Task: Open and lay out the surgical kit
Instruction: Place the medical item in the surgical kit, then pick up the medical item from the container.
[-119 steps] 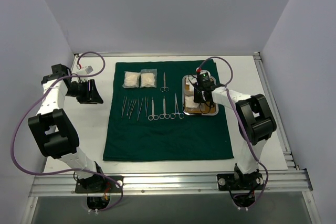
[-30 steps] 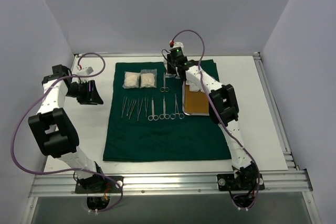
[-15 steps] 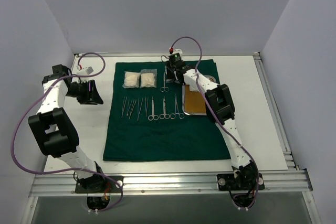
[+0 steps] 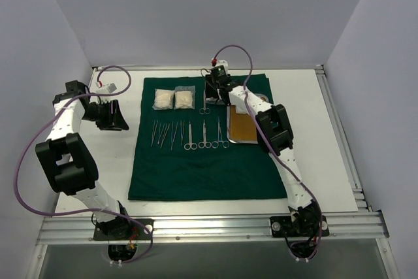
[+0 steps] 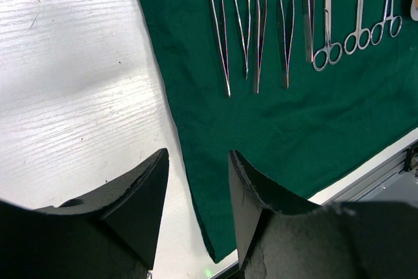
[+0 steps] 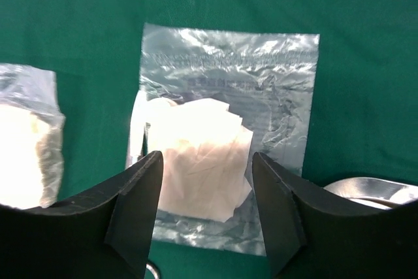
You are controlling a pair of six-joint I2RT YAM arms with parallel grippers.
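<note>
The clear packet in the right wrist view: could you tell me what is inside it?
A folded white gauze pad lies inside the clear packet, toward its lower left. The packet's bottom corners are hidden behind the right end effector's fingers.

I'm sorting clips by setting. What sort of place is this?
Probably a robotics lab test cell, not an operating room: a white table boxed in by plain grey panels, an aluminium frame rail at its near edge, instruments on a green drape.
</note>
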